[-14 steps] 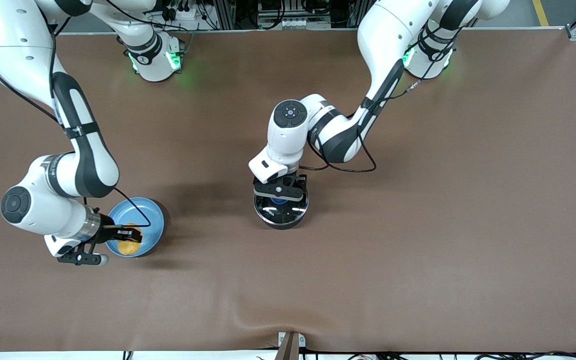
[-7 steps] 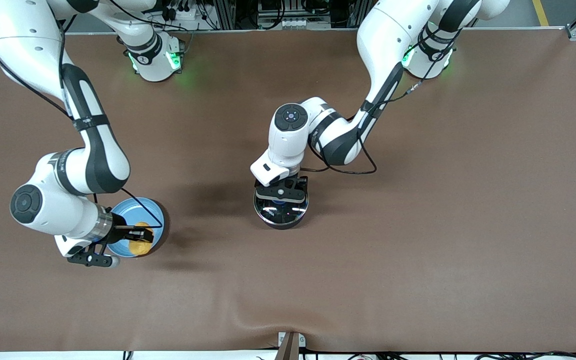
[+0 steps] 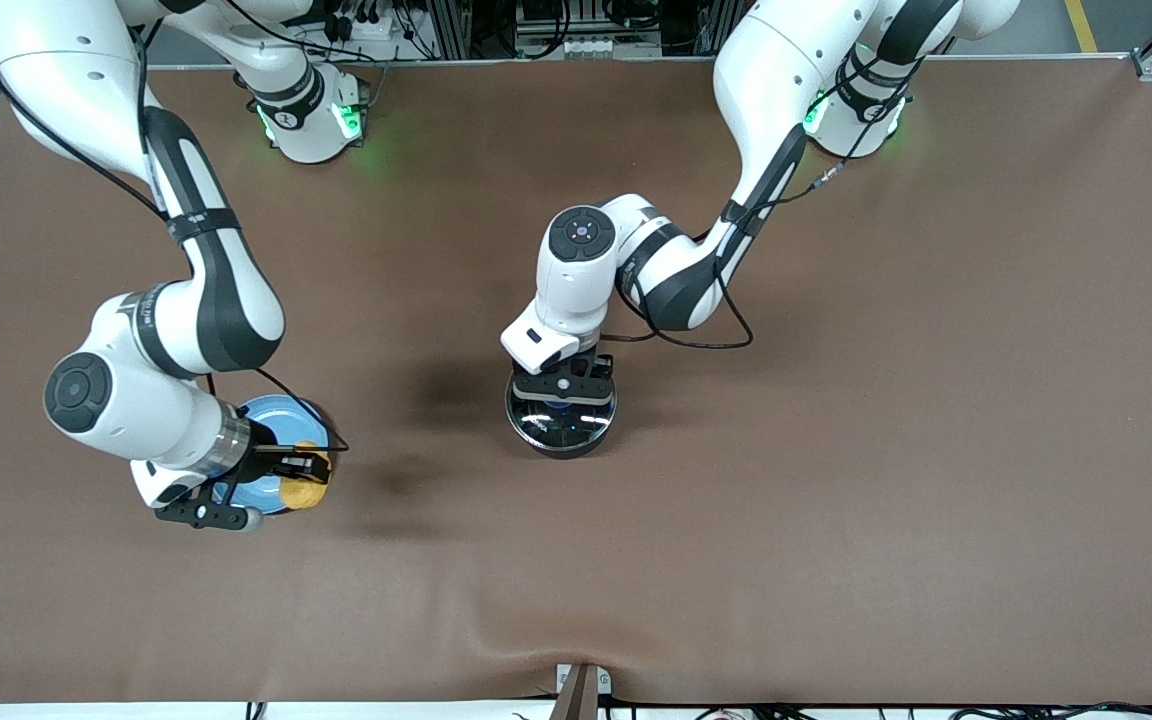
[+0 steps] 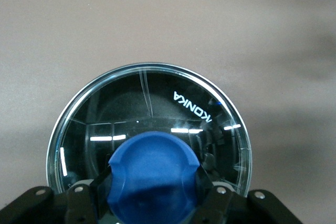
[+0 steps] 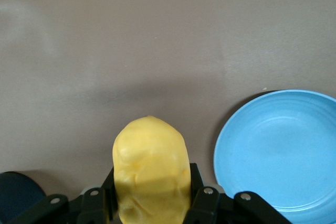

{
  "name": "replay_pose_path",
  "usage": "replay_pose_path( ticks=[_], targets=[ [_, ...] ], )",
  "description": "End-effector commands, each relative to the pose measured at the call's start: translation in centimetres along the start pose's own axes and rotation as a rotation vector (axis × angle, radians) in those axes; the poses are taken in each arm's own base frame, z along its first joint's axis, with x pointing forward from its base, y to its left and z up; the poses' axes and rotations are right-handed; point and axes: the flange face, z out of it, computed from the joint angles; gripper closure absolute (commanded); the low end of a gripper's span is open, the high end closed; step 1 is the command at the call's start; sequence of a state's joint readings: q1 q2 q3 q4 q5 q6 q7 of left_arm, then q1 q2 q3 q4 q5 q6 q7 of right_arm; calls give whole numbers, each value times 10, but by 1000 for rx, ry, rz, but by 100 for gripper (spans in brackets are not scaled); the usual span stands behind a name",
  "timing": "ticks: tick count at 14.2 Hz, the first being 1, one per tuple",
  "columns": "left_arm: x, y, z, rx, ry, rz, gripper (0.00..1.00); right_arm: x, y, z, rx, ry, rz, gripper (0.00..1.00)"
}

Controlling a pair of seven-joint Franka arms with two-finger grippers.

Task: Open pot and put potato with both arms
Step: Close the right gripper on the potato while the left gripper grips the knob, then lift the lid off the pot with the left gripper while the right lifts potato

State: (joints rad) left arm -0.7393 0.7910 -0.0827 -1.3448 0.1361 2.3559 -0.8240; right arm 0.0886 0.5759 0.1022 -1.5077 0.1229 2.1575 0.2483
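Note:
The black pot stands at the table's middle with its glass lid on. My left gripper is shut on the lid's blue knob; the pot's handle is hidden. My right gripper is shut on the yellow potato and holds it in the air over the edge of a blue plate at the right arm's end of the table. In the right wrist view the potato fills the jaws, with the plate below and to one side.
Brown cloth covers the table. A small metal bracket sits at the table's edge nearest the front camera. A dark round shape shows at the edge of the right wrist view.
My right gripper has lifted the potato off the blue plate and carried it toward the pot's side of the plate. My left gripper stays on the lid knob, barely moved.

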Motion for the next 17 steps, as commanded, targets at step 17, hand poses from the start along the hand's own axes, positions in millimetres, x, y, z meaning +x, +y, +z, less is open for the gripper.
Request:
replay_pose_path(
  ticks=[17],
  targets=[
    [51, -258, -172, 112, -14, -103, 64, -93, -224, -28, 74, 6, -66, 100]
  ],
)
